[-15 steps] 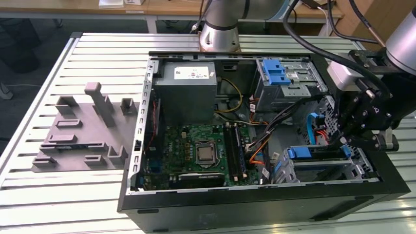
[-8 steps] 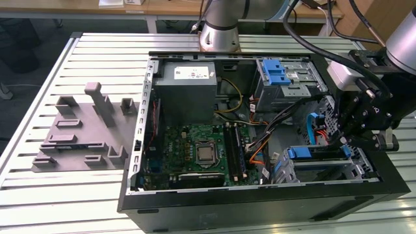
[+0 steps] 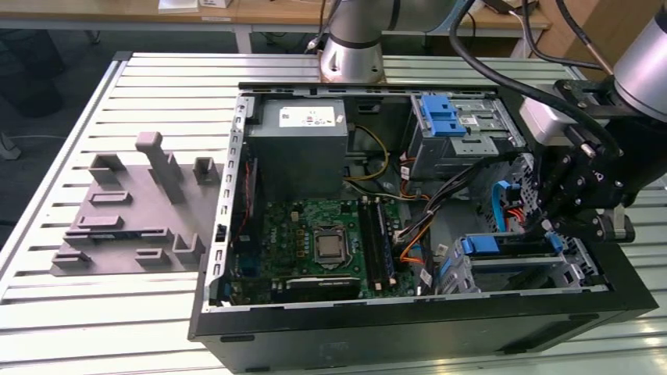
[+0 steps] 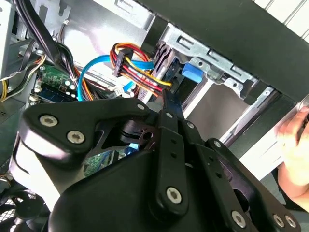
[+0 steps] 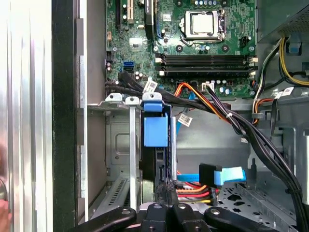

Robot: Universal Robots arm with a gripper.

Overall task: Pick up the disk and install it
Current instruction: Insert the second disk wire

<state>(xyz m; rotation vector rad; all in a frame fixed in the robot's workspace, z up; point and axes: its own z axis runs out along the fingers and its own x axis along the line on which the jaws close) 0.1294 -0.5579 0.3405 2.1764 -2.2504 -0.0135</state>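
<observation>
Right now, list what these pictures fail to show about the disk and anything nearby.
Disk: first wrist view shows it edge-on, so its label is hidden; the drive cage hides how deep it sits.
Hand: second wrist view, cut off by the picture's edge.

The gripper (image 3: 551, 226) reaches down into the open computer case (image 3: 417, 328) in the exterior view, and its fingertips are lost behind the drive cage (image 3: 511, 262), so how the jaws stand cannot be told. In the second wrist view the gripper's own black body covers most of the disk (image 4: 164, 65), leaving a dark edge and a blue tab. In the first wrist view the disk (image 5: 155, 130) stands edge-on in its slot, its label out of sight. A hand (image 4: 295, 150) is cut off by the edge and blurred.
</observation>
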